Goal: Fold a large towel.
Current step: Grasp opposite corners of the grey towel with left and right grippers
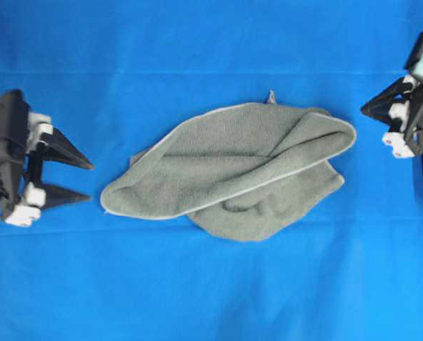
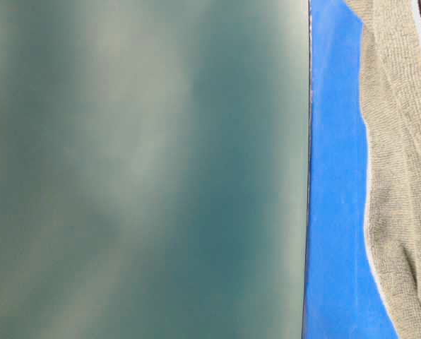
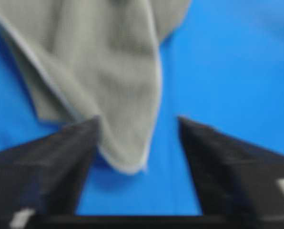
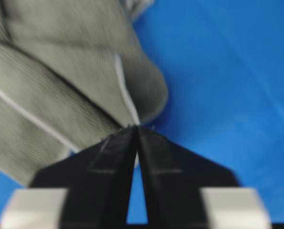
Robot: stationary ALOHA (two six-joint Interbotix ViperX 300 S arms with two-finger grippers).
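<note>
Grey-green towel (image 1: 233, 167), loosely folded, no legible marking, long axis left-right on blue table (image 1: 197, 42), left gripper (image 1: 91, 180) spread empty, right gripper (image 1: 364, 108) tips together, holding nothing.

Bare blue desk (image 1: 211, 42) lies open on all sides of the crumpled towel (image 1: 233, 167), the only obstacle. Left gripper (image 1: 91, 180) has a clear strip before the towel's end; right gripper (image 1: 363, 109) likewise.
</note>
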